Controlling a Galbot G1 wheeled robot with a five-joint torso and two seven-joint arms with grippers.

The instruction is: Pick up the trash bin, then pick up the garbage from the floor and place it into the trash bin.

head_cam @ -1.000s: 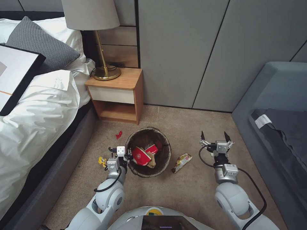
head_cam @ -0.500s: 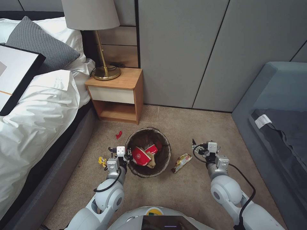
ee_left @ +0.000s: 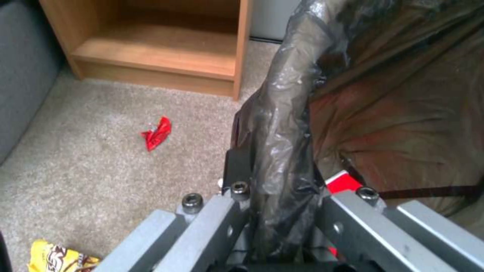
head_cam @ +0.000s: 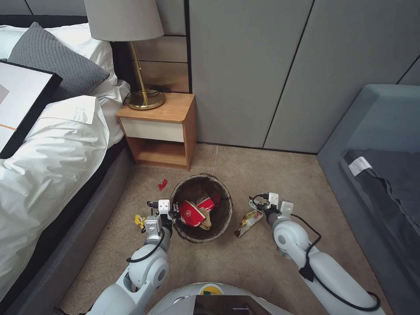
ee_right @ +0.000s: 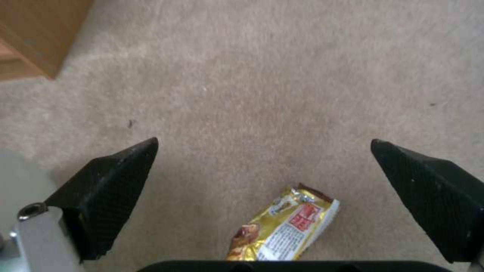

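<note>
Trash bin, centre-low in the head view, is pinched at its bagged rim by the left tool and already holds red cups. Right tool, spread wide, hangs over a gold wrapper; a red scrap and yellow packet remain on the carpet.

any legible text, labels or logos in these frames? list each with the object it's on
None reads clearly.
Gold snack wrapper: red label and fine print, blurred.
Yellow wrapper: brown lettering, cut off and blurred.
Red cup in the trash bin: white round logo, too small.
White tag on grey fabric: unreadable.
</note>
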